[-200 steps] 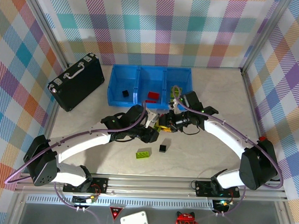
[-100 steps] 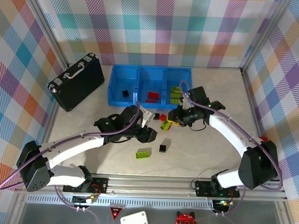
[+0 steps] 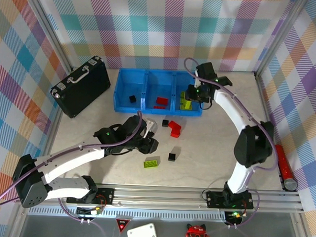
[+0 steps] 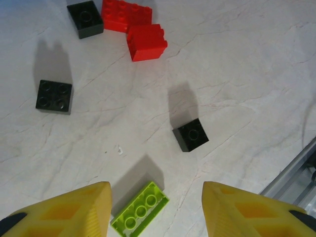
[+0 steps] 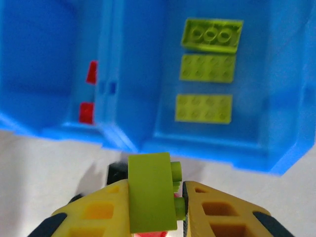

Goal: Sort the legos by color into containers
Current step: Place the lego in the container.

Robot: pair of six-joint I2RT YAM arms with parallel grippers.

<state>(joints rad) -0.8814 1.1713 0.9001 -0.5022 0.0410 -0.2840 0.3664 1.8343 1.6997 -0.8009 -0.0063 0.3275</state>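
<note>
We've got the right gripper (image 5: pixel 155 200) pinching a lime brick (image 5: pixel 148 182) at the near wall of the blue tray (image 5: pixel 138 74), by its right compartment. The left gripper (image 4: pixel 155 202), jaws spread and empty, hovers over another lime brick (image 4: pixel 139 215) well in front of the tray, with red bricks (image 4: pixel 146 42) between.

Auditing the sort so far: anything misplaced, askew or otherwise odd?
Nothing misplaced: the blue tray holds a black brick, red bricks and green bricks in separate compartments. One loose red brick appears tipped sideways.
</note>
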